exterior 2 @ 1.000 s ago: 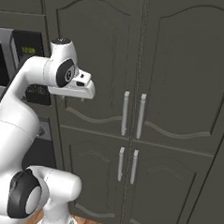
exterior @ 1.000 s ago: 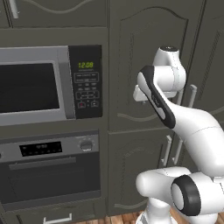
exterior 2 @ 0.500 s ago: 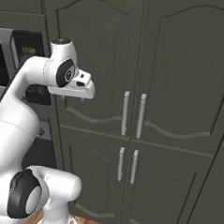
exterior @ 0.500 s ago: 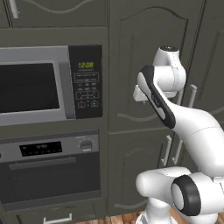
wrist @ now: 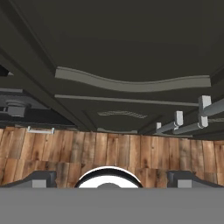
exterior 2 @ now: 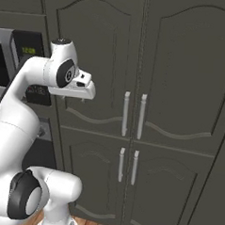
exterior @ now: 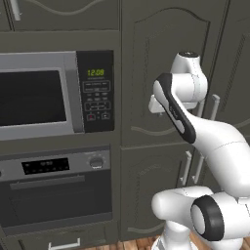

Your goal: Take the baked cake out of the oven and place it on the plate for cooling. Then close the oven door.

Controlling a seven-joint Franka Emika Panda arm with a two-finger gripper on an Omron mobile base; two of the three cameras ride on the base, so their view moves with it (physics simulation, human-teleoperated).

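Observation:
The oven is built into the cabinet wall at the lower left of the left base view, with a silver control strip, a knob and a black display. The oven door stands shut, its silver bar handle across the top. The baked cake is hidden and the plate is out of view. My gripper is open and empty, its fingertips wide apart, pointing down at the floor. The hand hangs high before the cabinet doors, right of and above the oven.
A silver-framed microwave with a green clock sits above the oven. Tall dark cabinet doors with silver bar handles stand close ahead of the hand. Wooden floor lies below. A drawer pull sits under the oven.

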